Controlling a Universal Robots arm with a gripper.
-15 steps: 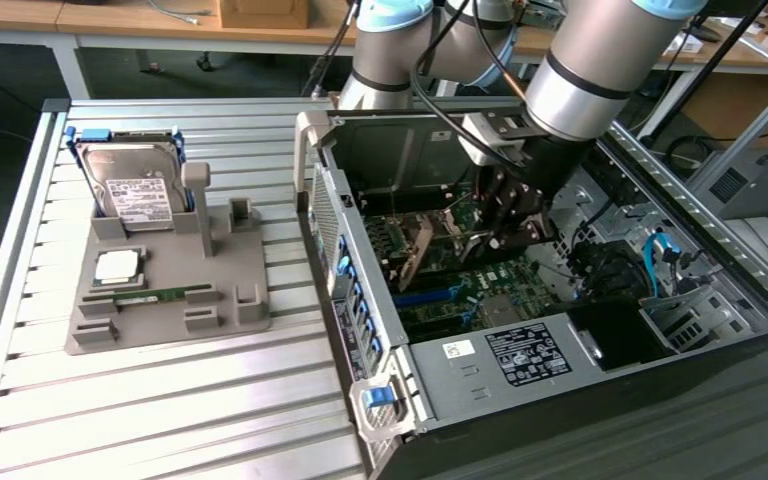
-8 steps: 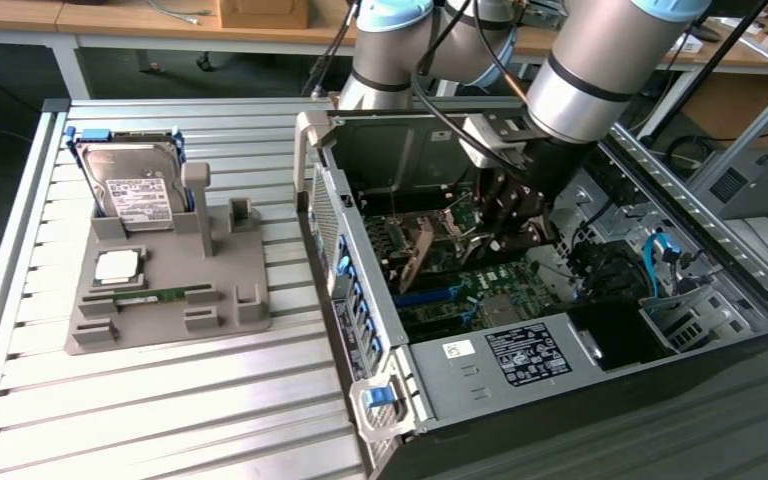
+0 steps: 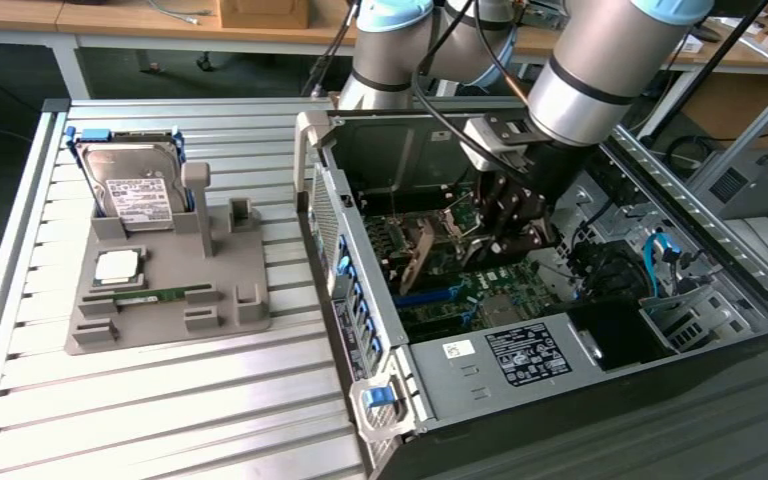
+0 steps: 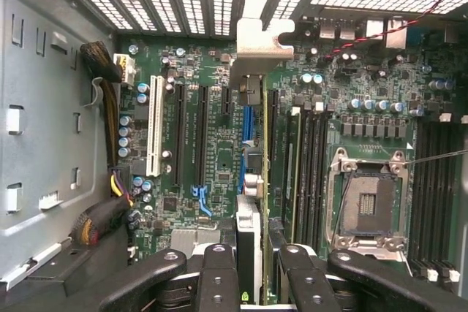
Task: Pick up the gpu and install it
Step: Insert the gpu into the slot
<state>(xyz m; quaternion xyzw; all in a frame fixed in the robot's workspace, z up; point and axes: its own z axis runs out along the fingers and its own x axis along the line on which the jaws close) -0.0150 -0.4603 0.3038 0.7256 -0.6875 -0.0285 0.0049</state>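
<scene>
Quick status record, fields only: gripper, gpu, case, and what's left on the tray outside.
gripper: inside the open case, shut on the gpu
gpu: held edge-on, bracket end toward the case's rear slots, above the motherboard
case: lying on its side, panel off
cpu socket: no chip in it
tray: on the table at the exterior view's left
hard drive: upright in the tray
memory stick: standing on edge in the tray
</scene>
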